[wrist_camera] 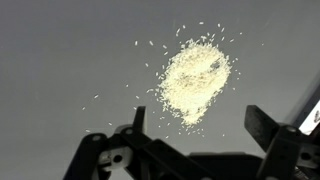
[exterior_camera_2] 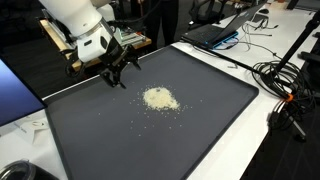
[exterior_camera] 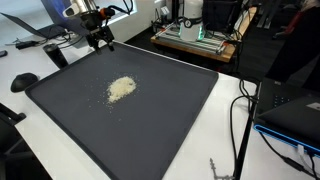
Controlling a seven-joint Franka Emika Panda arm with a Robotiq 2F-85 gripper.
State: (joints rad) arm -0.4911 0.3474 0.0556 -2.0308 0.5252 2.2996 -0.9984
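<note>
Grain pile (wrist_camera: 195, 80), end effector (wrist_camera: 197, 113) base cropped

A small heap of grains (exterior_camera: 121, 88) lying loose on a dark mat (exterior_camera: 165, 120).
The heap of grains is cream-white, low and roughly oval. It is thickest at its centre and thins out to a ragged rim. It rests flat on the dark grey mat, near the mat's middle and well apart from all four edges and corners, as both exterior views show. In the wrist view, single grains (wrist_camera: 150, 45) lie scattered just beside and near the heap, spreading out mostly to one side.
</note>
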